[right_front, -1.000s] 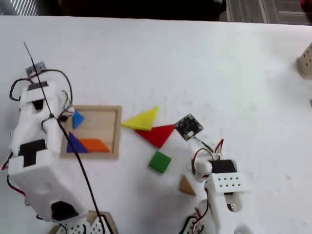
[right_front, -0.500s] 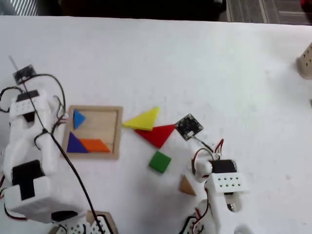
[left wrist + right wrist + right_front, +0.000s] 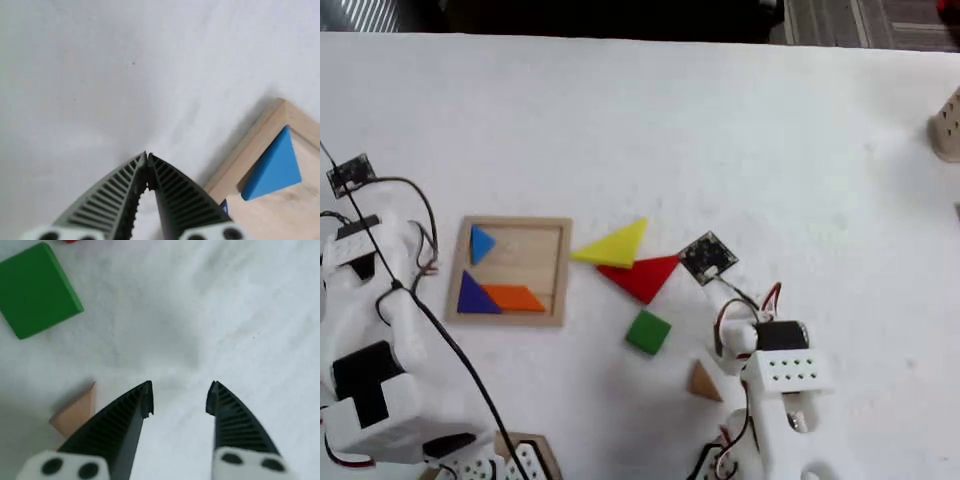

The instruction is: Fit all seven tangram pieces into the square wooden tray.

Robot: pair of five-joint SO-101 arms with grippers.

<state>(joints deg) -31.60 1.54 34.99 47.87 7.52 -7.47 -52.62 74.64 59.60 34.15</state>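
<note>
Just outside the wooden tray [image 3: 508, 222], our left gripper [image 3: 147, 159] hangs over bare table with its jaws pressed together on nothing. Our right gripper [image 3: 180, 392] stands moderately spread, the tan triangle [image 3: 77, 410] just beside one finger rather than between them.

3 pieces lie in the tray: blue triangle [image 3: 480, 243], purple triangle [image 3: 473, 296] and orange parallelogram [image 3: 515, 297]. 4 wait outside: yellow triangle [image 3: 615, 245], red triangle [image 3: 642, 277], green square [image 3: 648, 331] and the tan one.

We see these risks:
- Closing now would likely shut on nothing, not grip the tan triangle.
- Yellow and red touch, so lifting 1 may drag the other.
</note>
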